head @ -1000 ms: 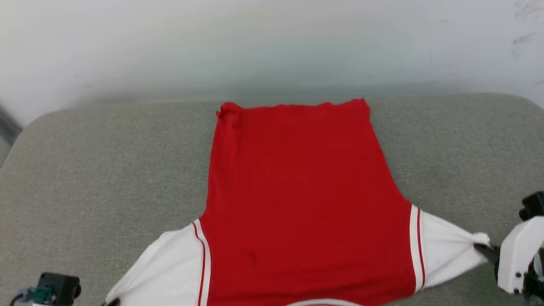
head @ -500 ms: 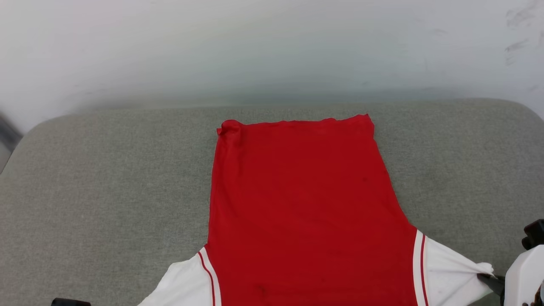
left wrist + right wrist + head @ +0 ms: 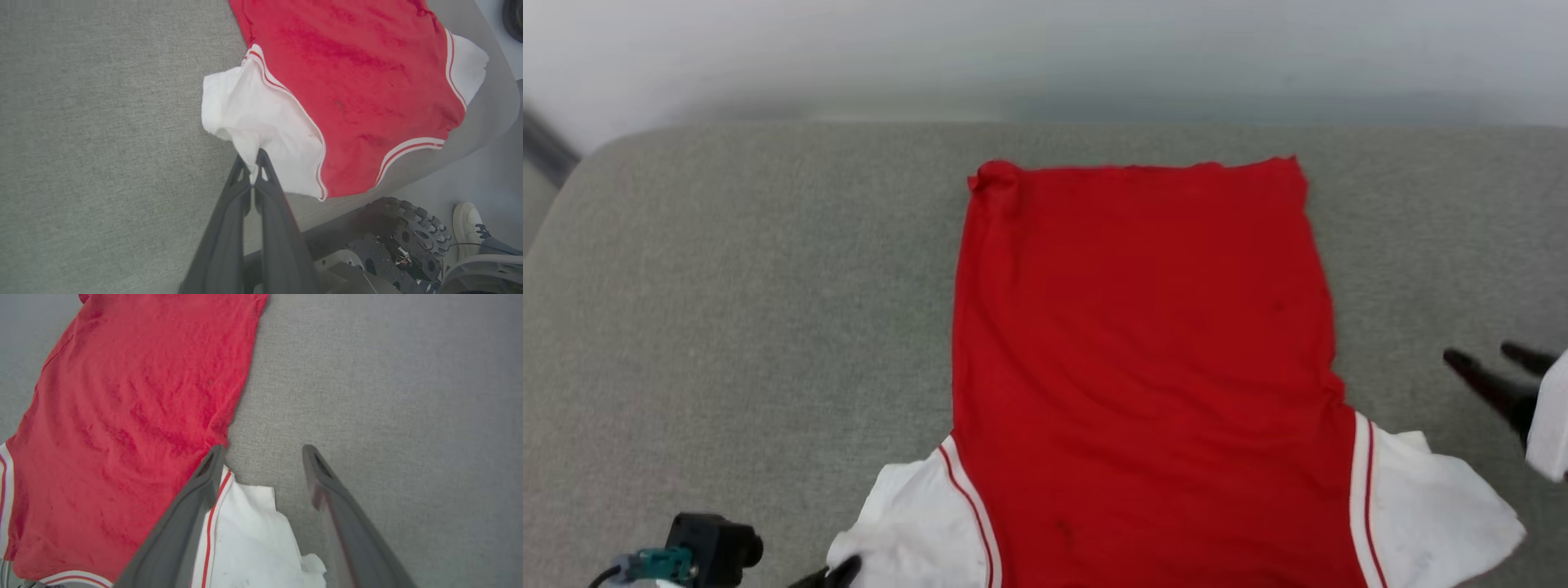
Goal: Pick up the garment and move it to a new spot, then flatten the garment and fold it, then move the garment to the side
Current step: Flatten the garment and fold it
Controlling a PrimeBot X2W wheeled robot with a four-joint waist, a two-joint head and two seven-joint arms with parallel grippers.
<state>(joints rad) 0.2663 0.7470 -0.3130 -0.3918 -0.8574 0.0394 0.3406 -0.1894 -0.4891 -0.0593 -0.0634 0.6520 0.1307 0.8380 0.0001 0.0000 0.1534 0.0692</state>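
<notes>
Head view: the red shirt (image 3: 1143, 367) is lying flat on the grey fabric tabletop (image 3: 727, 286), hem at the far end and white sleeves at the near end, sitting a bit right of centre. The far-left hem corner is curling over a little. The right pincer (image 3: 1478, 354) is hanging off to the right of the shirt with its two dark fingers spread, gripping nothing. It's apart from the right sleeve (image 3: 1437, 514), which is lying crumpled on the tabletop. The left pincer (image 3: 837, 572) is just poking in at the near edge, at the left sleeve (image 3: 907, 523).

Left wrist view: the left pincer (image 3: 253, 161) is pressed together and pinching the edge of that left sleeve (image 3: 261, 118), with fabric bunching between the tips. Past the tabletop's near edge, a perforated bit of the robot's base (image 3: 404, 241) and a person's white sneaker (image 3: 468, 222) are showing.

Right wrist view: the right pincer (image 3: 263, 451) is standing spread wide over the tabletop (image 3: 388, 396). One finger is crossing in front of the striped trim of the right sleeve (image 3: 253, 539), and the other is over bare grey fabric. Can't tell if that first finger is touching the cloth.
</notes>
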